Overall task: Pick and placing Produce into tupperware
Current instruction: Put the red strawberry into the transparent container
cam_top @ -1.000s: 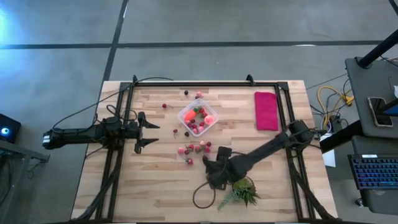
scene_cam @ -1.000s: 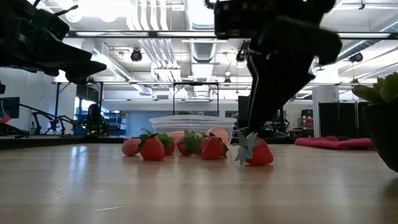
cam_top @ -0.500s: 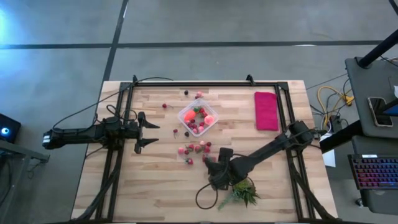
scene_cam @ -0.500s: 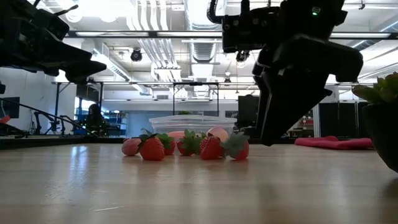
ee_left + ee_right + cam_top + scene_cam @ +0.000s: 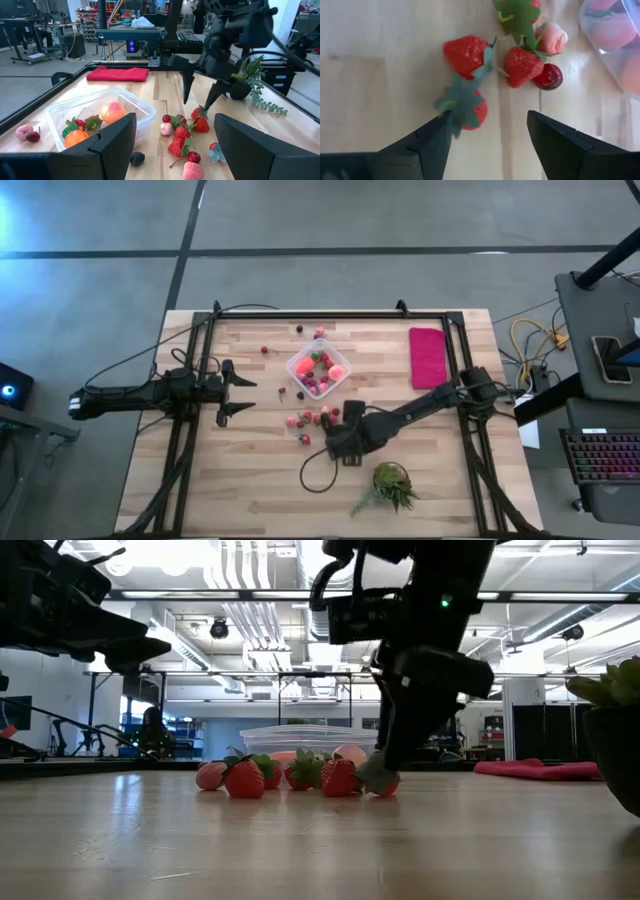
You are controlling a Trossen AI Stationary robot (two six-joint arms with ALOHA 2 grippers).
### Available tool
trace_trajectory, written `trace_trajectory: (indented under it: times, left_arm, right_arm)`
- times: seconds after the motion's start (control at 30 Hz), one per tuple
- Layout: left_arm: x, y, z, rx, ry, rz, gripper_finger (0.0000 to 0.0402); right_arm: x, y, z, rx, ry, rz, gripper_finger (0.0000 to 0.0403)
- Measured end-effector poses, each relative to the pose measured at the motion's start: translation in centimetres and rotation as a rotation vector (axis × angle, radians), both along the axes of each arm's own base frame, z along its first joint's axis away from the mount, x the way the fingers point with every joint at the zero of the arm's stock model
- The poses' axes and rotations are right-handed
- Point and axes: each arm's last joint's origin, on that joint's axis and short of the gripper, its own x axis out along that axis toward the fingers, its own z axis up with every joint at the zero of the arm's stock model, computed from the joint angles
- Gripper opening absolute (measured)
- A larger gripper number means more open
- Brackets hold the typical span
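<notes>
While left pincer (image 5: 243, 393) waits apart, right pincer (image 5: 487, 125) — apart — over strawberries (image 5: 470, 52).

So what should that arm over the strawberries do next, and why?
Probably ease the right gripper straight down and close. Its fingers are open above the loose strawberry on the table, holding nothing, and the tupperware waits nearby. The left gripper idles apart.
</notes>
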Motion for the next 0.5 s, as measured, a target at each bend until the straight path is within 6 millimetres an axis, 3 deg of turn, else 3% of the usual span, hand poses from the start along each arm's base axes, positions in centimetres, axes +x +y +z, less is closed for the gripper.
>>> trace_trajectory:
  times: [0.5]
  left_arm:
    - [0.0,0.0,0.0,0.0,0.0,-0.001,0.0255]
  right_arm:
    - [-0.19,0.08,-0.9,-0.051,0.078,0.304,0.0249]
